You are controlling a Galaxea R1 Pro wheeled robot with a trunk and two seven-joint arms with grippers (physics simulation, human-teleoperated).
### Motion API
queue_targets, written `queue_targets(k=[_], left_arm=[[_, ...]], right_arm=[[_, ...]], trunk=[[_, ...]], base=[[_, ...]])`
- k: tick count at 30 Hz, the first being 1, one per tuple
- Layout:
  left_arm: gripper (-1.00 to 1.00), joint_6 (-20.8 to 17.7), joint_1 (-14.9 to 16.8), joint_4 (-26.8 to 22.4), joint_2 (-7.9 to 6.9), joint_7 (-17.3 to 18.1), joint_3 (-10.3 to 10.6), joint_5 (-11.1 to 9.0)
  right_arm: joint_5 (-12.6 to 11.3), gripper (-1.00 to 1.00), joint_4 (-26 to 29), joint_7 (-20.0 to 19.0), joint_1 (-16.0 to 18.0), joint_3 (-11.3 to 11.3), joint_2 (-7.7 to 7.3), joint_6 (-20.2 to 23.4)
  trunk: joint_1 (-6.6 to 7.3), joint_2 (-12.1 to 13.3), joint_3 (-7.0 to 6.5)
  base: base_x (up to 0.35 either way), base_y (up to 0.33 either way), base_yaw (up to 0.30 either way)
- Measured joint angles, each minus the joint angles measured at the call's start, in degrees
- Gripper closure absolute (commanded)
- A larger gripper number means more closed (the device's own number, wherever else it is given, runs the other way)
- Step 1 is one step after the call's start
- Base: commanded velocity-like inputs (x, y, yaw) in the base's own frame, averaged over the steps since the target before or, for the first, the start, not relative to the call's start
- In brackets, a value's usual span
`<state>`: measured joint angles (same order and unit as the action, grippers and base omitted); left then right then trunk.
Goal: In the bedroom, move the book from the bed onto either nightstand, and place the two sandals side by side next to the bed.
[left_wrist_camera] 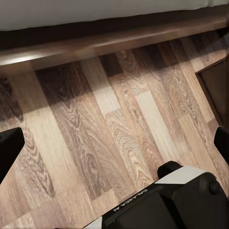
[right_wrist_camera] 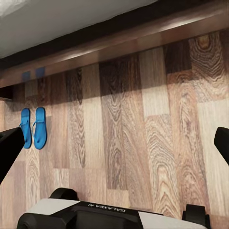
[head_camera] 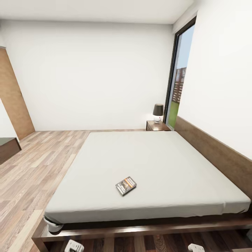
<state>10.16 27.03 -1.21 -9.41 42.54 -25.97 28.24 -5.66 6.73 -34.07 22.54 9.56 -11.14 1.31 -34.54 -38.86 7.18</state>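
Two blue sandals (right_wrist_camera: 32,127) lie close together on the wood floor (right_wrist_camera: 124,143) beside the bed frame, seen past the right tool (right_wrist_camera: 114,145), whose dark fingertips (right_wrist_camera: 10,148) stand far apart at the edges of its wrist view, so it is wide and carries nothing. The left tool (left_wrist_camera: 114,145) looks the same over bare planks, spread wide and empty. In the head view the book (head_camera: 126,185) rests flat on the grey mattress of the bed (head_camera: 157,164), near the side edge closest to me and well apart from the nightstand (head_camera: 157,126), which stands in the far corner by the headboard with its lamp (head_camera: 158,112) on top. The chief risk, as I judge it, is the thin paperback: lying flush on soft bedding it gives fingers little to pinch, and a low reach could push it away or crumple the sheet. Carrying it on, a careless set-down could knock the lamp (the top looks small). The sandals seem already paired, and the wheeled base could scatter them if it rolls that way.
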Motion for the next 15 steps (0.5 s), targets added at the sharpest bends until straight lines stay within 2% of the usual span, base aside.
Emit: queue_targets(k=[5,15], left_arm=[[-1.0,0.0,0.0,0.0,0.19,0.0,0.0,-1.4],[-1.0,0.0,0.0,0.0,0.28,0.0,0.0,-1.8]], right_arm=[[0.0,-1.0,0.0,0.0,0.0,0.0,0.0,0.0],[0.1,-1.0,-0.1,0.0,0.0,0.0,0.0,0.0]], trunk=[[1.1,2.0,-0.9],[3.3,6.0,-2.71]], base=[[0.0,0.0,0.0],[0.0,0.0,0.0]])
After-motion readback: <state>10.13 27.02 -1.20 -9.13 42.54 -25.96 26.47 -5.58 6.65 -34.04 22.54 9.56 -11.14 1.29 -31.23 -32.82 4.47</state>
